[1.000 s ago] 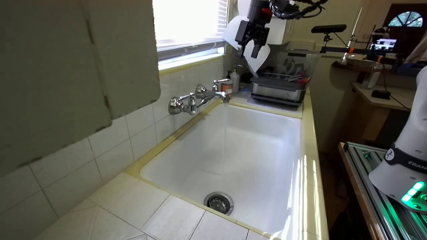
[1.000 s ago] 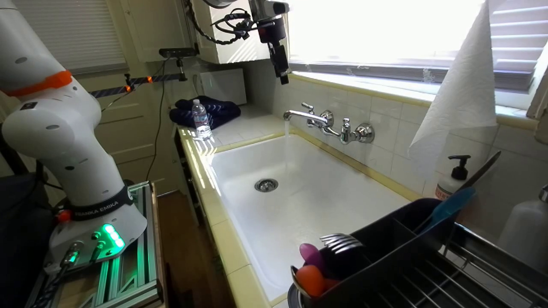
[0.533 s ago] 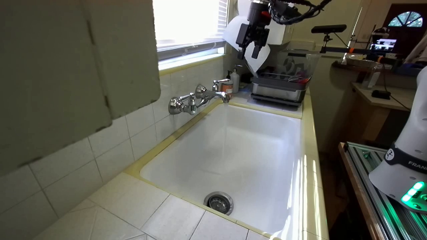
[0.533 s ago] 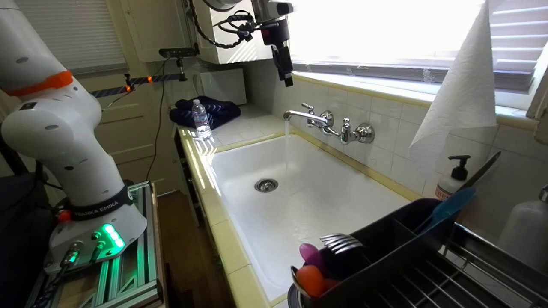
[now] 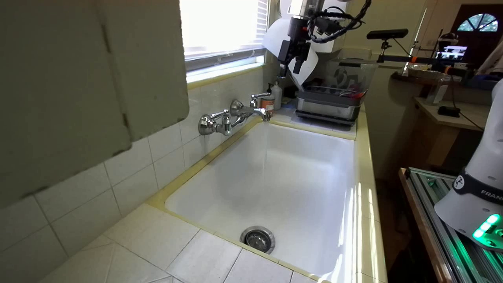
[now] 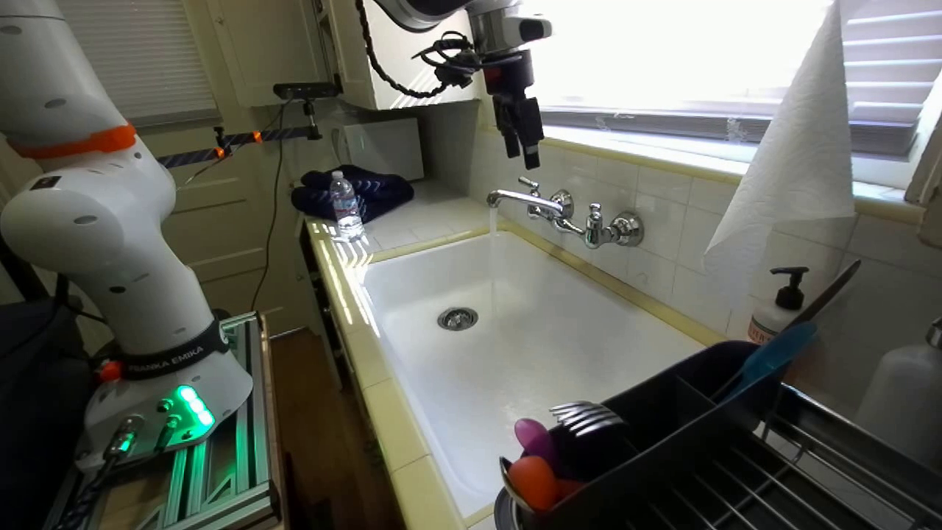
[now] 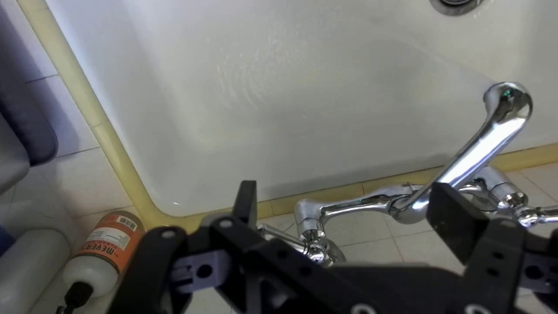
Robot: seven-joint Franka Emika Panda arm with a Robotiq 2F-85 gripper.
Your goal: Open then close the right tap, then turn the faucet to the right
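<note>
The right tap (image 6: 595,215) is a chrome lever handle at the soap-bottle end of the wall fixture. It also shows in an exterior view (image 5: 254,100) and in the wrist view (image 7: 283,237), partly hidden by a finger. The faucet (image 6: 526,199), a slim chrome spout, angles toward the twin handle (image 6: 528,182); it also shows in the wrist view (image 7: 475,150) and in an exterior view (image 5: 257,111). Water runs from it. My gripper (image 6: 522,157) is open and empty above the fixture, apart from it; it also shows in an exterior view (image 5: 290,70) and in the wrist view (image 7: 346,205).
The white sink (image 6: 412,397) lies below the fixture. A soap bottle (image 7: 109,244) stands beside the right tap. A paper towel (image 6: 787,147) hangs near the window. A dish rack (image 6: 736,471) with utensils stands at the sink's end. A cabinet (image 5: 86,78) fills one side.
The arm has moved down toward the fixture and toward the wall, and the gripper has turned slightly. The gripper has stayed open. The taps and the spout have not moved; water keeps running.
</note>
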